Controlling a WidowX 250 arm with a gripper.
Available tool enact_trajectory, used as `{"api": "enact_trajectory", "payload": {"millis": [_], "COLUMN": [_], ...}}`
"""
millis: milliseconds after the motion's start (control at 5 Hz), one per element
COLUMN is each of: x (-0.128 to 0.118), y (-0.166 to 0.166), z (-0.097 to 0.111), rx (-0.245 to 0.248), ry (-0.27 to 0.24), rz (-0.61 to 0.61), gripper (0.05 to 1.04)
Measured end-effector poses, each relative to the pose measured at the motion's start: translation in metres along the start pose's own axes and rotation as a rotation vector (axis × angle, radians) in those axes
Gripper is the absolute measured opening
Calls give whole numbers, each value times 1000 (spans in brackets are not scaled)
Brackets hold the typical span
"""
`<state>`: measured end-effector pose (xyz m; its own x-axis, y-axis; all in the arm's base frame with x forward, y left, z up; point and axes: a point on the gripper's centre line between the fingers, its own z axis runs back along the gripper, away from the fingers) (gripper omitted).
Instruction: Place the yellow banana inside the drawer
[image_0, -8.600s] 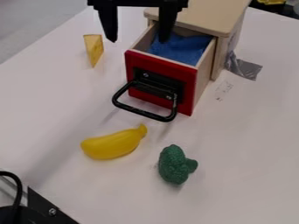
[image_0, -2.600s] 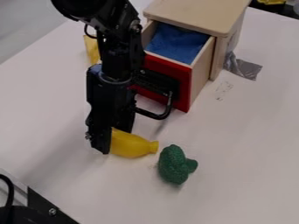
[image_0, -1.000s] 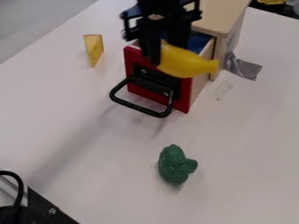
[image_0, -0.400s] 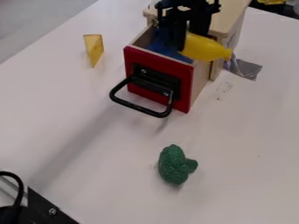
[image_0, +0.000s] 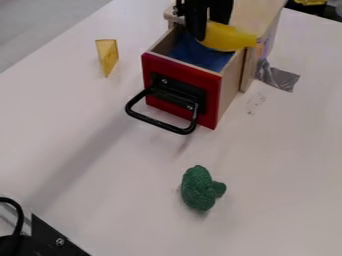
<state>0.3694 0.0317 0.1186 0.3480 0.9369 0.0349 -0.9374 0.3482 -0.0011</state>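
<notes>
Gripper (image_0: 210, 29) was at the top edge of the frame, right of centre, pointing down and closed on the banana (image_0: 230, 38) near its left end. Banana lay roughly crosswise in the grip, free end toward the right; it was seen over the rear right part of the drawer (image_0: 148, 69), overlapping the front edge of the wooden box (image_0: 257, 12). Drawer stood pulled out, upper centre, with blue material (image_0: 200, 56) inside, a red front and a black handle (image_0: 157, 125) facing the lower left. Yellow wedge (image_0: 107, 56) stood on the white table (image_0: 120, 200) at upper left, well apart from the drawer. Green broccoli (image_0: 198, 189) lay below centre, slightly right. Silver tape (image_0: 284, 79) was at the foot of the box, upper right. Black bracket (image_0: 53, 239) and cable (image_0: 20, 215) occupied the lower left corner.
</notes>
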Motion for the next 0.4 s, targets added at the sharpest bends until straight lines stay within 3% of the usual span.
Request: {"api": "enact_trajectory", "payload": {"millis": [400], "x": [24], "y": [-8], "z": [0], "rx": [-3], "ry": [-30], "rz": [51], "gripper": [525]}}
